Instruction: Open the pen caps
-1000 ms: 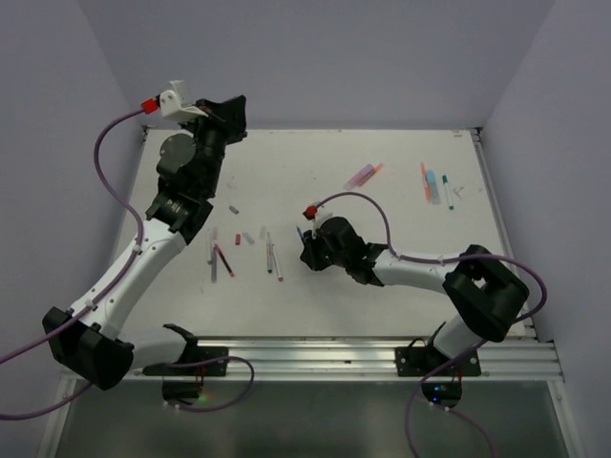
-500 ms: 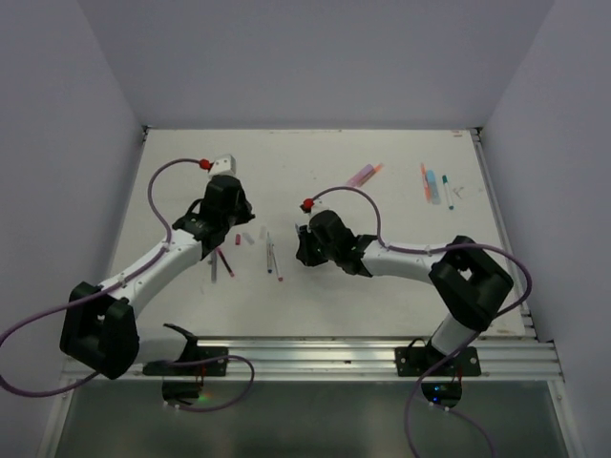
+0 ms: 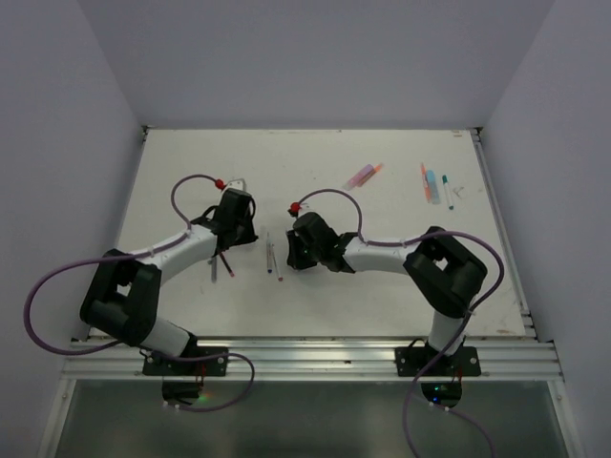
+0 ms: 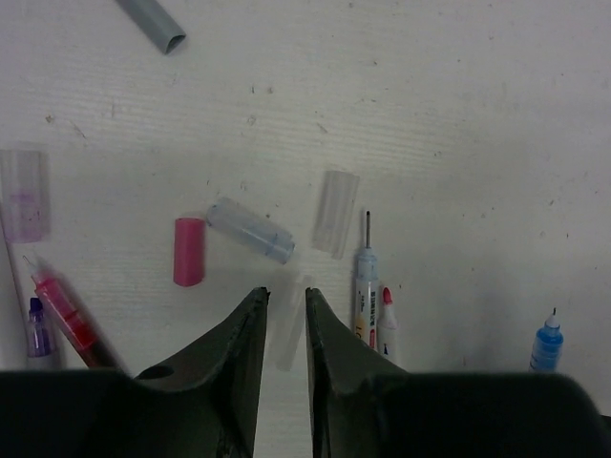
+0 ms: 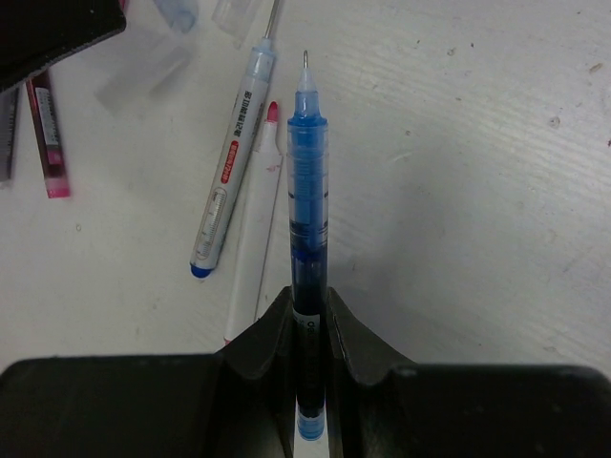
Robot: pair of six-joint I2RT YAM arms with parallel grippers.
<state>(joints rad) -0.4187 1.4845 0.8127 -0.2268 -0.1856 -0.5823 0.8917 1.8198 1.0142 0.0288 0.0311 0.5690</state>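
Note:
My right gripper (image 5: 309, 301) is shut on an uncapped blue pen (image 5: 308, 191), its bare tip pointing away; the gripper sits mid-table in the top view (image 3: 290, 250). My left gripper (image 4: 286, 294) hovers low over loose caps, also seen from above (image 3: 246, 227). Its jaws stand a narrow gap apart. A thin clear cap (image 4: 291, 329) lies loose and tilted between them, and also shows in the right wrist view (image 5: 143, 69). Nearby lie a pink cap (image 4: 189, 251), a light blue cap (image 4: 250, 230), a clear cap (image 4: 336, 212) and a grey cap (image 4: 153, 21).
An uncapped white pen (image 4: 364, 286) and a red-tipped marker (image 4: 386, 320) lie between the grippers. A red pen (image 4: 67, 315) lies at the left. More pens lie at the back: a pink-orange pair (image 3: 363, 175) and an orange, blue and teal group (image 3: 431, 183).
My left arm has swung down from high at the back left to the caps on the table. My right gripper has shifted a little left with the blue pen.

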